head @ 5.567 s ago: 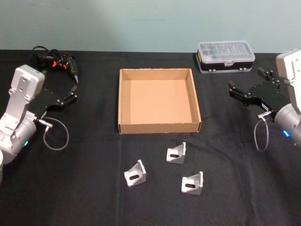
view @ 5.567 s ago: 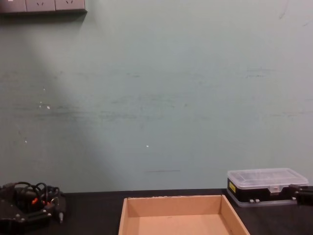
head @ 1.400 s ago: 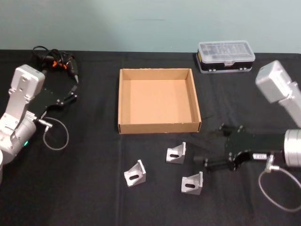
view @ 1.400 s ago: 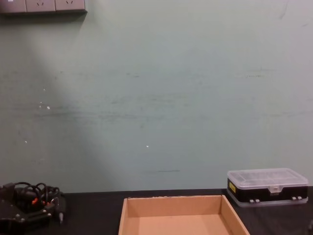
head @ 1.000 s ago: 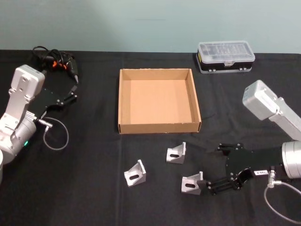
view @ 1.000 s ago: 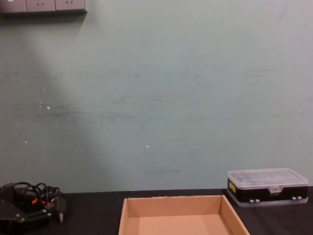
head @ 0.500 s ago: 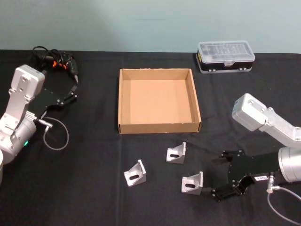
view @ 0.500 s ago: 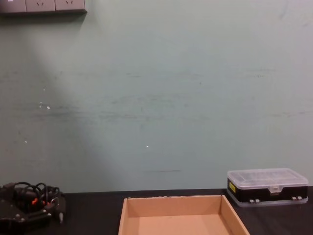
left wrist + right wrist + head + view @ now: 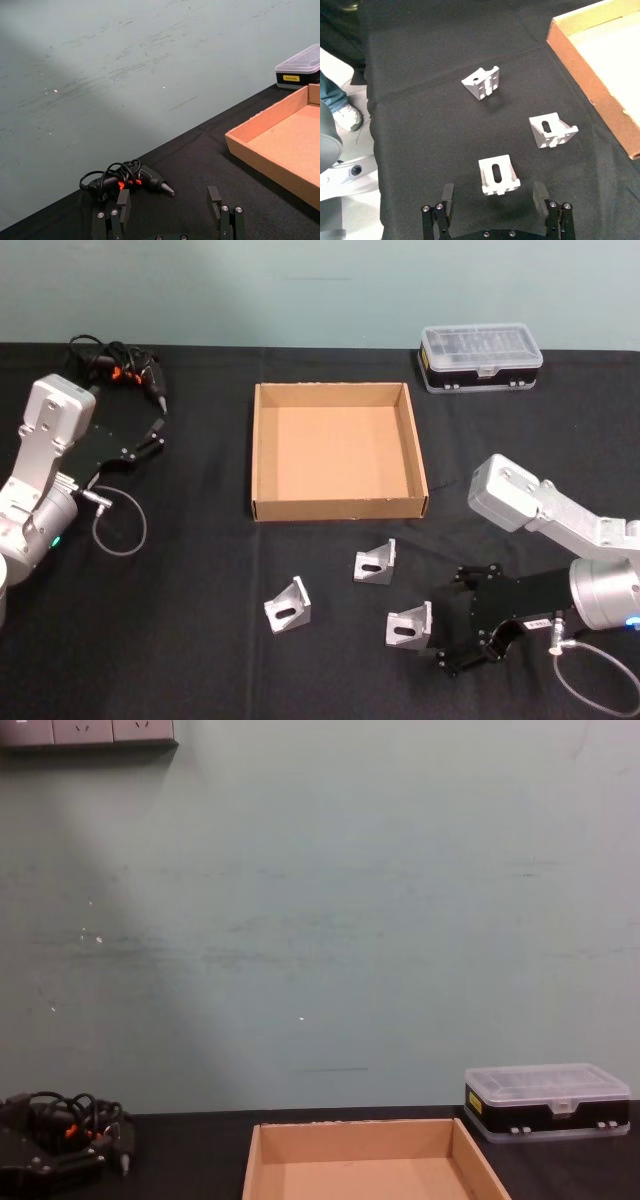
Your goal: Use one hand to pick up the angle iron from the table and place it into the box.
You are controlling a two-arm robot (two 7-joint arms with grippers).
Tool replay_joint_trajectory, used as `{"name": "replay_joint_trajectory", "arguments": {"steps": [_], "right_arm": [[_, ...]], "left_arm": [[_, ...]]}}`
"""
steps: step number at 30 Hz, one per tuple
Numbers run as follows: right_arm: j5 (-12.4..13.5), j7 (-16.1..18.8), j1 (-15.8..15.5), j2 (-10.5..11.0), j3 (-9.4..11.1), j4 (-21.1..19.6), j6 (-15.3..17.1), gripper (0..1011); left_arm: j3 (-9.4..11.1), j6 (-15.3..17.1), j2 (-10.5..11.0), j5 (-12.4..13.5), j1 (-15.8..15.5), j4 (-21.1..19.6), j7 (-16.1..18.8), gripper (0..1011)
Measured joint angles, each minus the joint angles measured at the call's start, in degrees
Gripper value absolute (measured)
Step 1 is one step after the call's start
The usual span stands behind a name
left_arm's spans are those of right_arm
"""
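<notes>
**Right gripper [image 9: 455, 620] wide open beside the near-right angle iron [image 9: 409, 626] on the table [image 9: 200, 550].**

The angle iron lay on the near side of the box [image 9: 340, 508], just left of the empty, widely spread fingers and ahead of the gap between them. It looked like a small metal bracket, so probably stiff, dense, smooth, rather slippery and not fragile. The best hold seemed to be across its two flat side webs, taken low so it would not twist out. The middle iron [image 9: 375, 563] and left iron [image 9: 287, 605] lay apart from it, outside the closing path. The box's near wall stood clear of the way in. The left gripper [image 9: 153, 437] sat parked at the left, fingers wide and empty, near a corded tool [image 9: 115, 365]. A case [image 9: 481, 355] stood far right.
</notes>
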Motion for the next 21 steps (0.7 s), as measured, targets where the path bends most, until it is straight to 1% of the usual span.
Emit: {"name": "replay_joint_trajectory", "arguments": {"steps": [5,14,21], "right_arm": [[-0.41,0.31,1.33,-0.43,-1.44,0.76,-0.38,1000],[-0.86,0.93,3.06,-1.14,-3.19,1.96,-0.89,1000],[-1.99,1.32,4.32,-1.42,-4.74,2.90,-1.06,1000]], "left_arm": [[0.00,0.00,0.00,0.00,0.00,0.00,0.00,1000],[0.00,0.00,0.00,0.00,0.00,0.00,0.00,1000],[0.00,0.00,0.00,0.00,0.00,0.00,0.00,1000]]}}
